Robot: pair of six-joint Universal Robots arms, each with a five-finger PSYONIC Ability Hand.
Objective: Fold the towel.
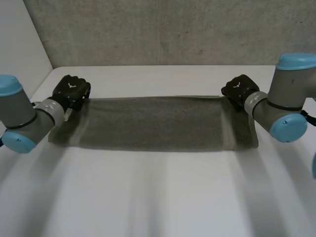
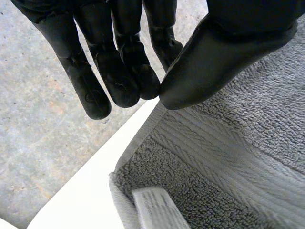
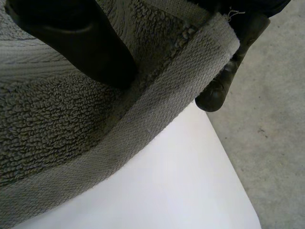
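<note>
The white desk [image 1: 158,197] is smooth and matte, and it takes up most of the head view. Beyond its far edge is a grey, mottled, concrete-like surface [image 1: 163,29]. A plain white panel [image 1: 19,34] closes the room at the left. I cannot tell if the grey surface is wall or floor.

The grey towel [image 1: 153,123] lies spread flat as a long strip across the far half of the desk. Its long sides run from side to side, and a woven band crosses each short end.

The 2 arms reach in from either side, each to 1 far corner of the towel. The left robot hand [image 1: 71,91] is at the far left corner. In the left wrist view its thumb [image 2: 214,52] is closed against the fingertips [image 2: 119,71], and the towel's hem runs up into that pinch. A pale label [image 2: 155,210] shows on the terry under the palm.

The right robot hand [image 1: 239,89] is at the far right corner. In the right wrist view its thumb [image 3: 81,43] presses on top of the towel and its fingers [image 3: 219,90] curl beneath the hem, so it is clamped on the towel. The gripped edge is raised off the white surface.
</note>
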